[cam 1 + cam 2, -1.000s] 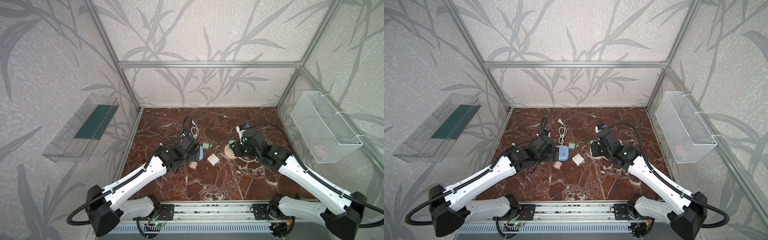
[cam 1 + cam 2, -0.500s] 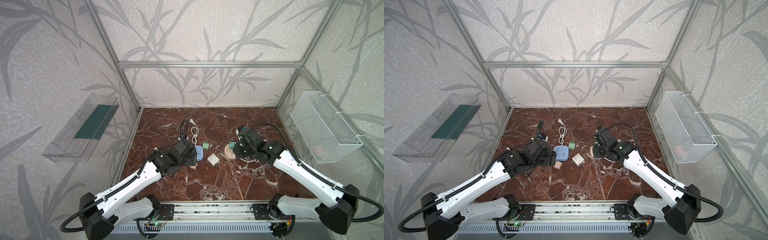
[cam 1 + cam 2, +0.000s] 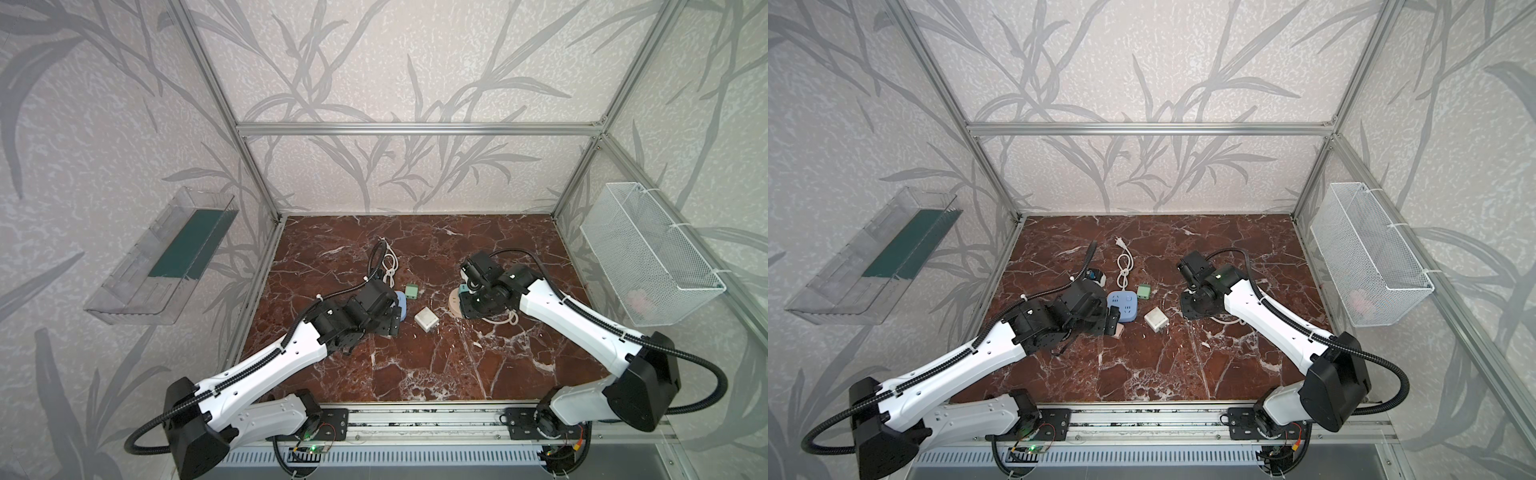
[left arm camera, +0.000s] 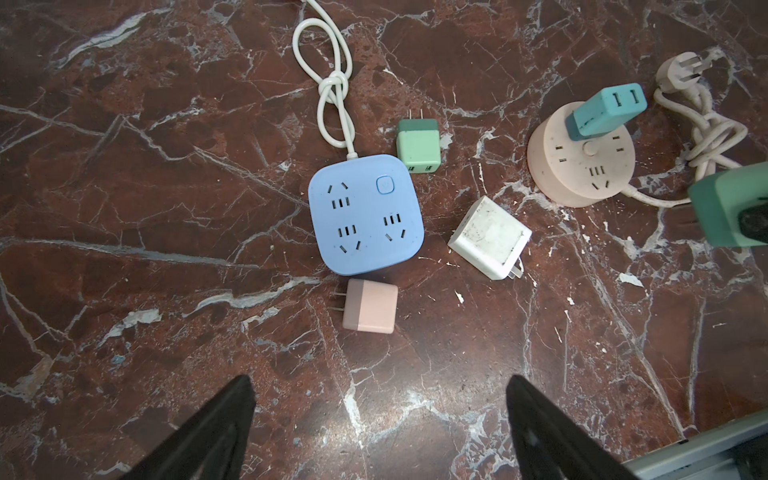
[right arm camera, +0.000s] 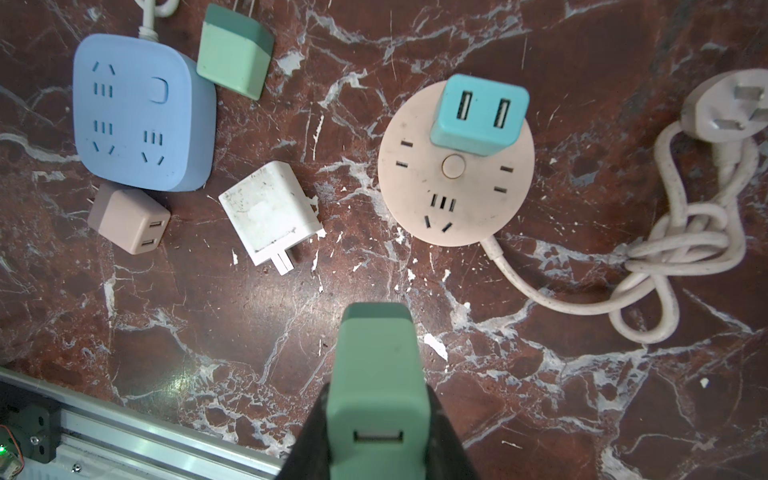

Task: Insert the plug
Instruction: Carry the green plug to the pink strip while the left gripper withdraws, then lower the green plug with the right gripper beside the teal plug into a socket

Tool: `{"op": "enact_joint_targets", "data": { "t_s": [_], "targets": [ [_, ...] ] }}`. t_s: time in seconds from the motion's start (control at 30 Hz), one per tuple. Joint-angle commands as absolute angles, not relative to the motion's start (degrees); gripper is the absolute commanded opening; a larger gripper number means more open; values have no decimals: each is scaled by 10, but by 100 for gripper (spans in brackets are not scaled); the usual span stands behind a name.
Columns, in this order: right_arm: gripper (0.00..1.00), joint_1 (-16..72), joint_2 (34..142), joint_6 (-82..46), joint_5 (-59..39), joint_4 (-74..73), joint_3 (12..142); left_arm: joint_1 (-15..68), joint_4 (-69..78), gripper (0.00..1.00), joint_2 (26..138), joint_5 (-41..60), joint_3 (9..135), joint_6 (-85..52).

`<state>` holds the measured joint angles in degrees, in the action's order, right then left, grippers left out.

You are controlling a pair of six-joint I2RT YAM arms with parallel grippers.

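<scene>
The right gripper [image 5: 379,399] is clamped on the green plug [image 5: 376,353], a black finger on each side of it. The plug's end with the port faces the wrist camera and its other end points at the marble surface [image 3: 436,365]. The plug is not in a socket. In the right wrist view, bare marble shows between it and the round socket [image 5: 419,183]. In the left wrist view it sits just past the round socket's cord [image 5: 685,245].

The round socket lies just right of the middle of the surface. A teal plug [image 5: 478,116] stands upright in one of its outlets, and its knotted cord trails toward the right edge.

The blue socket block [image 4: 365,216] lies flat just left of the middle, with all its outlets free. Its white cord [image 4: 328,83] runs toward the back edge. A loose green plug [image 4: 417,147] lies at the block's back right corner, and a pink plug [image 4: 370,306] lies against its front edge. A white plug [image 4: 488,237] lies on its side between the block and the round socket, touching neither.

The left gripper [image 4: 378,380] has its fingers spread wide over bare marble. In a top view it sits at the front left corner of the blue block, just beside the pink plug [image 3: 1119,330].
</scene>
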<state>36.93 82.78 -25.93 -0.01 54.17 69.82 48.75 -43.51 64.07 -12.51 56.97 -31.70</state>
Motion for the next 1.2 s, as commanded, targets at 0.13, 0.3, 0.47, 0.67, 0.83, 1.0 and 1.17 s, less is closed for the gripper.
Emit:
{"op": "enact_joint_targets", "data": {
  "t_s": [0.13, 0.3, 0.47, 0.67, 0.83, 1.0, 1.17],
  "targets": [
    [0, 358, 857, -229, -17, 586, 736, 495, -408, 93, 643, -118, 580, -333],
    [0, 336, 876, -214, -5, 609, 755, 496, -403, 92, 660, -112, 582, -332],
    [0, 315, 894, -202, -12, 616, 758, 497, -390, 92, 662, -104, 574, -342],
    [0, 310, 901, -204, -3, 599, 759, 497, -368, 92, 660, -109, 559, -348],
    [0, 302, 928, -208, 35, 599, 778, 497, -365, 92, 669, -102, 559, -345],
    [0, 288, 953, -220, 45, 589, 788, 498, -358, 92, 666, -102, 554, -347],
    [0, 281, 964, -224, 42, 566, 788, 497, -358, 92, 667, -102, 553, -348]
  ]
}}
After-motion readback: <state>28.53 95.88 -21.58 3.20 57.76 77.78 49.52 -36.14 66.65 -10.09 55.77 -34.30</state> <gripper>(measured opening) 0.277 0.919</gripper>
